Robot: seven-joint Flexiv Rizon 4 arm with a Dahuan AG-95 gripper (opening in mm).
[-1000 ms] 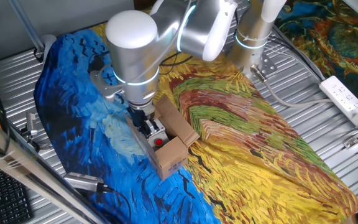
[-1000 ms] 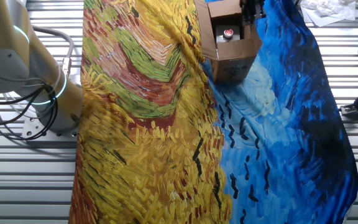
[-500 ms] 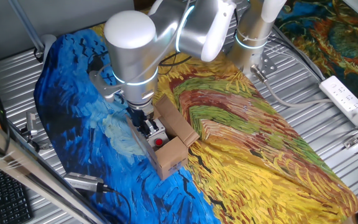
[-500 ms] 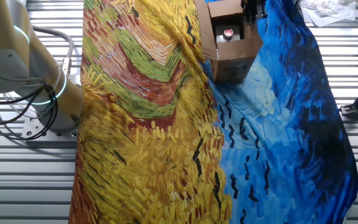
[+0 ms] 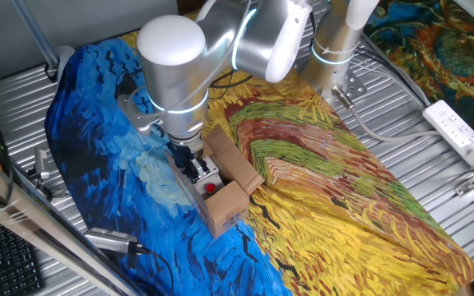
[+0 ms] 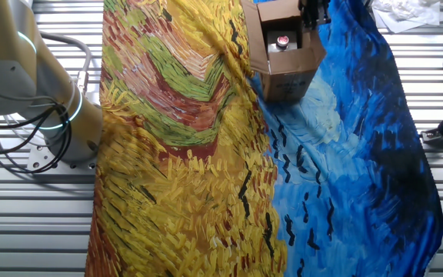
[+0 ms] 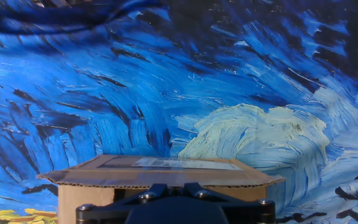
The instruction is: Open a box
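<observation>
The box (image 5: 225,204) is a small brown carton on a painted cloth, where the blue part meets the yellow. Its top flaps stand open, and a grey unit with a red button (image 5: 211,187) shows inside. It also shows in the other fixed view (image 6: 289,73). My gripper (image 5: 189,167) points down at the box's edge on the blue side, fingers close together. In the hand view the fingers (image 7: 151,191) sit together right behind the open flap (image 7: 166,169), which stands up steeply from the box's edge. Whether they touch the flap is hidden.
A white power strip (image 5: 461,130) lies at the right on the metal table. A keyboard (image 5: 6,263) and a metal tool (image 5: 113,241) are at the front left. The arm's base (image 6: 60,115) stands beside the yellow cloth.
</observation>
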